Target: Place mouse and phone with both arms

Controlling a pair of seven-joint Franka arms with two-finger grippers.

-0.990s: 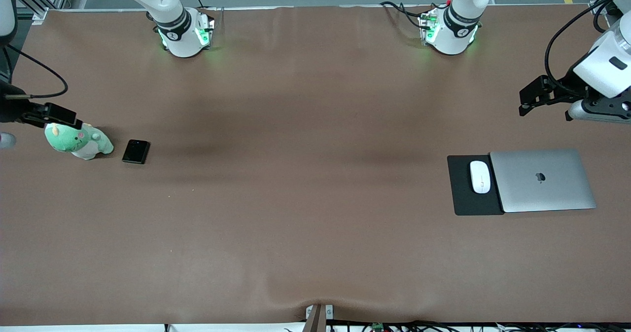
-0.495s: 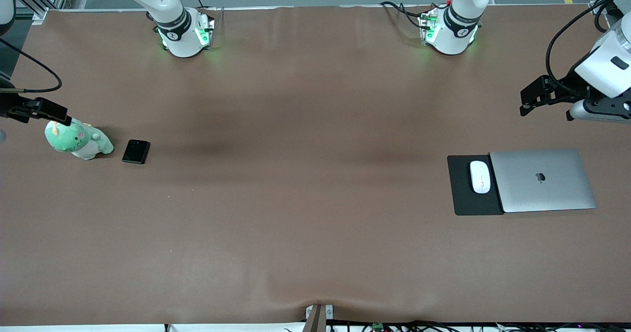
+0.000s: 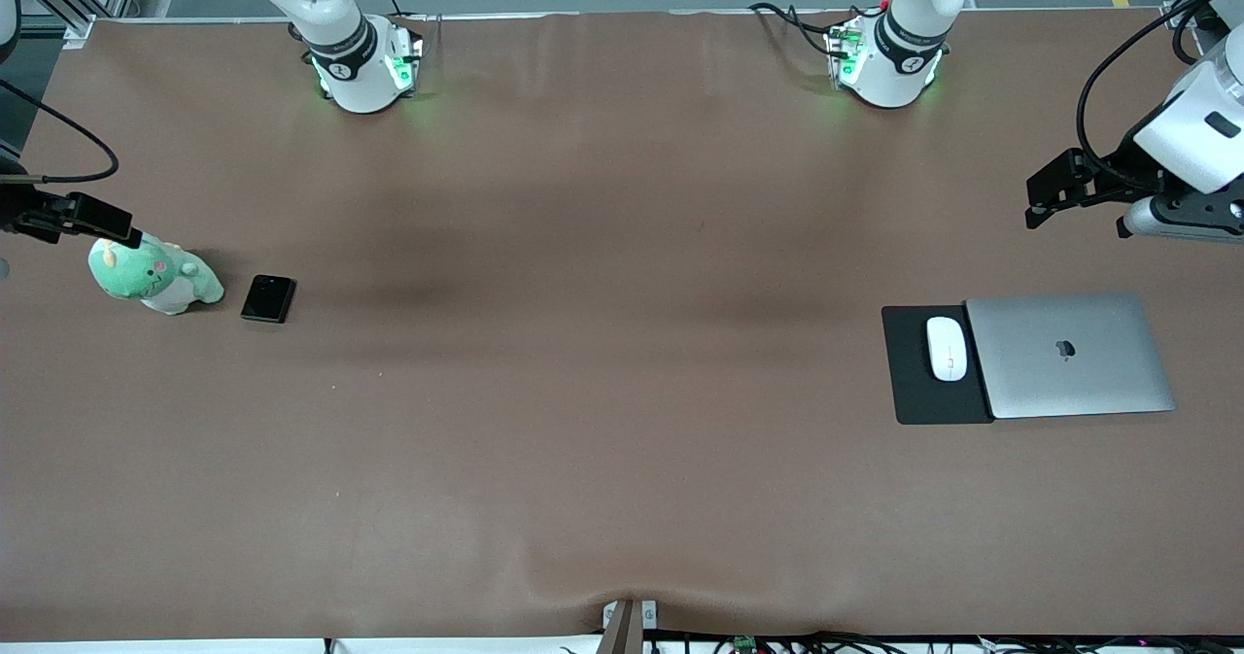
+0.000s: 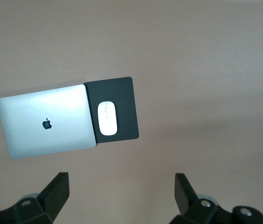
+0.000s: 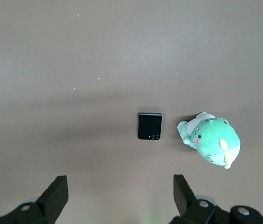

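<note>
The mouse (image 3: 947,348) lies on a black mat (image 3: 918,396) beside a closed laptop (image 3: 1069,355); the phone (image 3: 268,298) lies beside a green plush toy (image 3: 154,278) (on the bench (image 3: 622,246)). Both the left end effector (image 4: 122,193) and right end effector (image 5: 121,193) hover wide open, holding nothing.

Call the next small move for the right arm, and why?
Probably swing the right gripper over the phone and start down. It hangs open above the plush toy, holding nothing, and the phone lies flat and untouched beside that toy. The left gripper is likewise open, up above the table.
</note>
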